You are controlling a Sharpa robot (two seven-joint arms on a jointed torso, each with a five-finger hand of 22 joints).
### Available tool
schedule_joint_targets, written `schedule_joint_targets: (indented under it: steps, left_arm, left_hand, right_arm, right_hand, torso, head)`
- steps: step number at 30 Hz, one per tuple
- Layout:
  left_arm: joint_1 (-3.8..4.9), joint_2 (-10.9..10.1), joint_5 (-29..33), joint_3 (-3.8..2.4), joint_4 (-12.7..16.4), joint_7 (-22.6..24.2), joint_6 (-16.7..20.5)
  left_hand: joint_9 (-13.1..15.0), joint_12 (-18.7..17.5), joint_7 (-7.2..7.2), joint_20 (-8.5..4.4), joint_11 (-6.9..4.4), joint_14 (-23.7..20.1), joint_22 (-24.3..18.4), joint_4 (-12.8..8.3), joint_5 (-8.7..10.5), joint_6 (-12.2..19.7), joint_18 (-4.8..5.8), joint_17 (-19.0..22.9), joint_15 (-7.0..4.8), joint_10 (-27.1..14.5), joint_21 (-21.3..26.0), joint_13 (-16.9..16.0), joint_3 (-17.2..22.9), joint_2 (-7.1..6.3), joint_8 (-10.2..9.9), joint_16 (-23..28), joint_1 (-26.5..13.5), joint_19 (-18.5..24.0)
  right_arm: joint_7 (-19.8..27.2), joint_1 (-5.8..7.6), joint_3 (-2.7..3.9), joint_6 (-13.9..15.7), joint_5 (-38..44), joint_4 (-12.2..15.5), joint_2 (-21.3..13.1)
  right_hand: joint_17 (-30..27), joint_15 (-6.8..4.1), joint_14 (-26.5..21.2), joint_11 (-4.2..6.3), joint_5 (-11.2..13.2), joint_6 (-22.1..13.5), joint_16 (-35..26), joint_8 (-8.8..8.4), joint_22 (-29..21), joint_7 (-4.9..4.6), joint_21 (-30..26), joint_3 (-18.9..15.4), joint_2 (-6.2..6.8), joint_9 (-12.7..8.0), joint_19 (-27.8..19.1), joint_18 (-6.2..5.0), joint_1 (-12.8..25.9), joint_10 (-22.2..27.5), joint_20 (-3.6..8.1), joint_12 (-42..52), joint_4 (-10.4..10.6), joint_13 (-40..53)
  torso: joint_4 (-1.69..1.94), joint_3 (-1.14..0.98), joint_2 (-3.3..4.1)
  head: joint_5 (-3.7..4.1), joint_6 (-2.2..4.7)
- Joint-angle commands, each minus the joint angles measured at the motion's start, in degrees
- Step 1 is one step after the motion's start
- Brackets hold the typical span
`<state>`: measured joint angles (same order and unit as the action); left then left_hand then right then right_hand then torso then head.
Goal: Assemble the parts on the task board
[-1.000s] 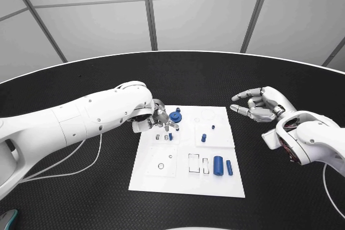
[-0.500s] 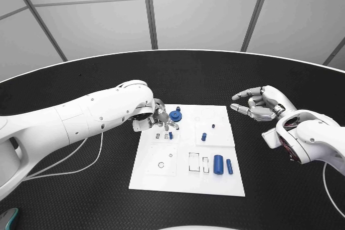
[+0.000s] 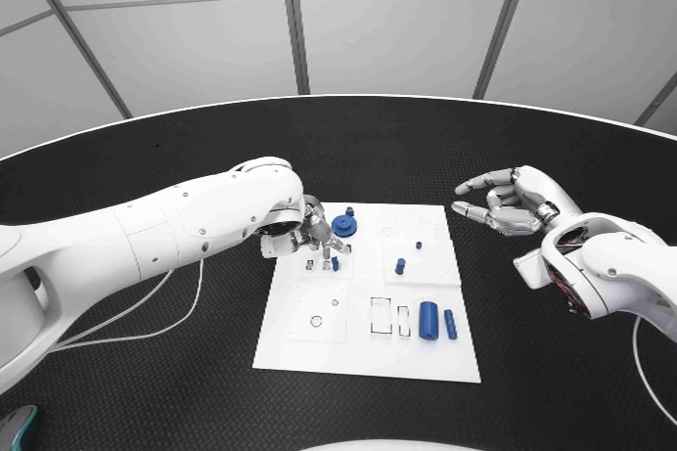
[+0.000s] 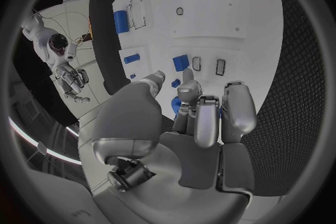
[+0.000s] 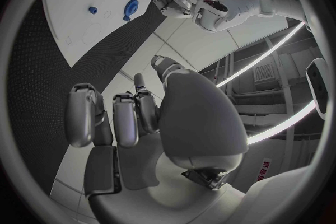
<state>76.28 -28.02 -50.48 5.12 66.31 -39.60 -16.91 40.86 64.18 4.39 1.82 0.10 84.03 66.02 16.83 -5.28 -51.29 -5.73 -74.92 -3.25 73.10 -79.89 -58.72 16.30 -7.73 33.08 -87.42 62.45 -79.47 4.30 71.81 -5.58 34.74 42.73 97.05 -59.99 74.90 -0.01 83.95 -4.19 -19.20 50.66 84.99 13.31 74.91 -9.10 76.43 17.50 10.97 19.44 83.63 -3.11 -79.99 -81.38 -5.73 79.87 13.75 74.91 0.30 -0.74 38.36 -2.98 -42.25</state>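
The white task board lies mid-table. My left hand hovers over its far-left corner, fingers pointing down beside a round blue part. In the left wrist view the left hand has its fingers spread with nothing between them, and the round blue part peeks out under them. A small blue piece stands just near of that hand. A thick blue cylinder and a slim one lie at the board's near right. My right hand hangs empty off the board's right side.
Two more small blue pieces sit mid-board. Empty outlined slots and a round hole mark the board's near half. Black table surrounds the board. A white cable trails under my left arm.
My left hand has edged slightly nearer along the board's left side. The right hand has stayed almost still, and no part has moved.
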Motion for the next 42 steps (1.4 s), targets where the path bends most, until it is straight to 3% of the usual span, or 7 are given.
schedule_joint_targets:
  steps: [1, 42]
  left_arm:
    - [-0.04, 0.1, 0.0, 0.06, -0.1, 0.0, 0.0]
    - [-0.39, 1.4, 0.1, 0.45, -1.9, 0.2, -1.5]
  left_hand:
    - [0.1, 0.2, -0.21, 0.07, -0.13, 4.7, 0.1, -0.1, 0.23, 0.3, 1.13, -10.3, -0.34, 0.3, -0.3, 0.0, -0.2, 0.39, 0.4, -0.2, 0.0, -0.5]
    - [1.3, 0.3, -0.31, 0.00, -0.24, 4.7, 0.4, -0.3, 0.09, 0.8, 1.17, -10.2, -0.45, 0.1, -0.5, 0.2, 0.4, 0.88, 0.9, -0.2, 2.2, -0.5]
  right_arm:
    - [0.0, 0.00, 0.00, 0.0, 0.0, 0.0, 0.0]
    - [-0.5, -0.01, -0.01, -0.6, 0.0, -0.4, 0.5]
  right_hand:
    - [3.8, -0.46, 3.4, 0.16, -0.3, -0.4, -0.1, 0.19, 3.6, -0.01, -0.3, 0.3, 0.50, -0.1, 0.1, -0.36, -0.2, -0.1, 0.41, -0.3, -0.1, 5.0]
    - [3.8, -0.46, 3.4, 0.16, -0.5, -0.4, -0.2, 0.26, 3.5, -0.02, -0.4, 0.6, 0.38, -0.1, 0.1, -0.37, -0.2, -0.2, 0.41, -0.1, 0.0, 5.2]
  torso:
    - [0.04, 0.02, 0.01]
    - [0.01, -0.08, 0.03]
  head:
    - [0.05, -0.08]
    - [0.12, -1.02]
